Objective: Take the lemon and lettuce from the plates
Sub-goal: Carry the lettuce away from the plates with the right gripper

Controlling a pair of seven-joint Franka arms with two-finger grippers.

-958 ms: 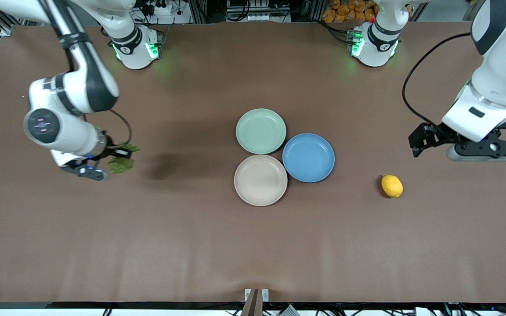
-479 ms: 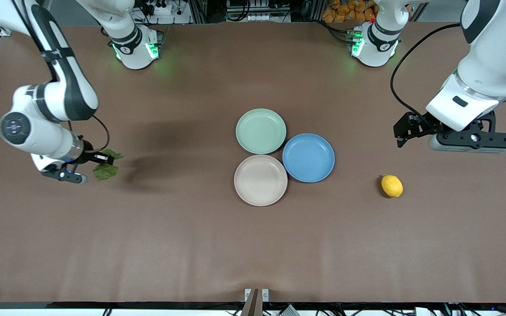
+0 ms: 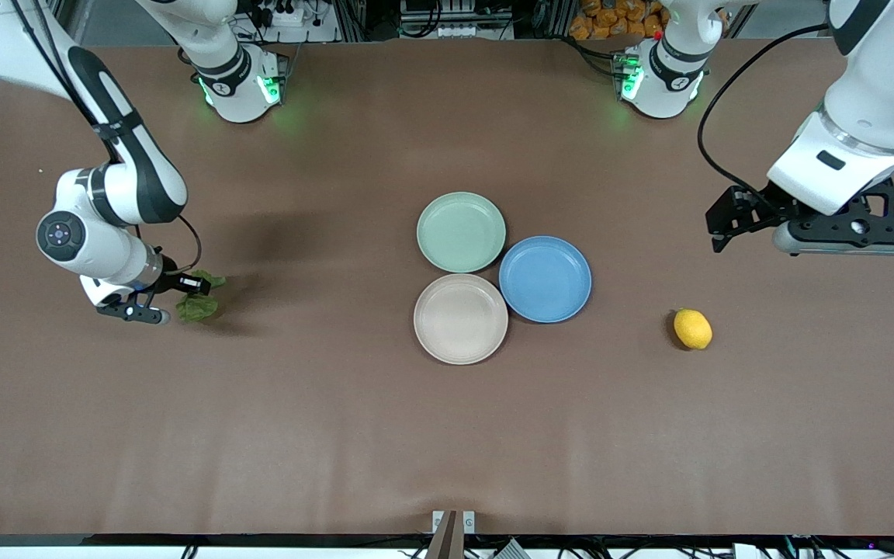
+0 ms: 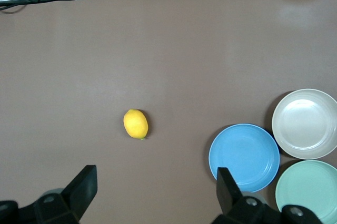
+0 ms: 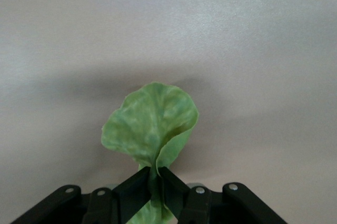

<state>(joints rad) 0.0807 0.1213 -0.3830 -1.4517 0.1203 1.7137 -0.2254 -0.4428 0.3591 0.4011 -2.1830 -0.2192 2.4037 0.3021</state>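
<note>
My right gripper (image 3: 187,286) is shut on the dark green lettuce (image 3: 197,308), pinching its stem end low over the table at the right arm's end; the leaf (image 5: 150,124) fans out past the fingertips (image 5: 138,184). The yellow lemon (image 3: 693,328) lies on the bare table toward the left arm's end, also seen in the left wrist view (image 4: 136,124). My left gripper (image 3: 730,223) hangs open and empty in the air near the lemon, not touching it (image 4: 155,182). The mint plate (image 3: 461,231) and the beige plate (image 3: 460,318) sit empty mid-table.
A blue plate (image 3: 545,279) touches both other plates on the side toward the left arm; all three show in the left wrist view, blue (image 4: 244,157), beige (image 4: 304,124), mint (image 4: 308,192). Both arm bases (image 3: 241,85) stand along the table's top edge.
My right gripper has gone lower with the lettuce, after swinging toward the right arm's end of the table. My left gripper has risen and drifted a little away from the lemon.
</note>
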